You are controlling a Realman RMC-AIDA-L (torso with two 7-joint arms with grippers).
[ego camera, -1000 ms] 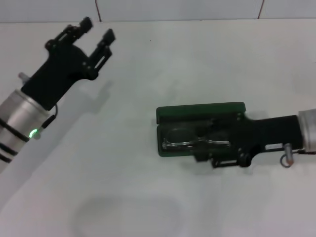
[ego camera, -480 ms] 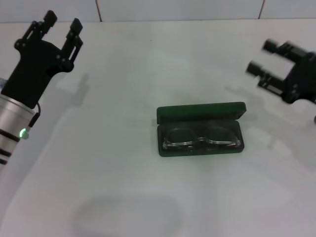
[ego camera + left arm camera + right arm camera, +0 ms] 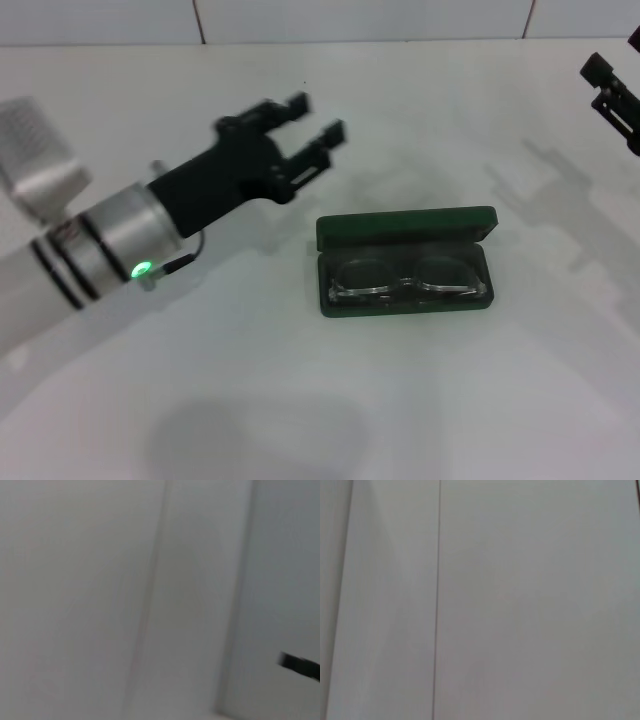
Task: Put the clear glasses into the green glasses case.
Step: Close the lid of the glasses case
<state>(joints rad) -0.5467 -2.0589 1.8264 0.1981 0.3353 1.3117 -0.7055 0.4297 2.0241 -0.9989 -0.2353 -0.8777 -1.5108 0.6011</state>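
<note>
Clear glasses (image 3: 405,281) lie in open rounded hard green glasses case (image 3: 404,262); left gripper (image 3: 318,121) fingers spread, empty; right gripper (image 3: 612,88) at edge, finger state unclear.

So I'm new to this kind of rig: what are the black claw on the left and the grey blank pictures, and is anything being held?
The claw is the robot's left gripper, seen from the head camera; its fingers are open and empty, hovering up and to the left of the green glasses case. The case lies open on the white table with the clear glasses inside. The right gripper barely shows at the far right edge. The two grey pictures come from wrist cameras, showing only plain surface, plus a dark sliver in the left one. Nothing is held.
</note>
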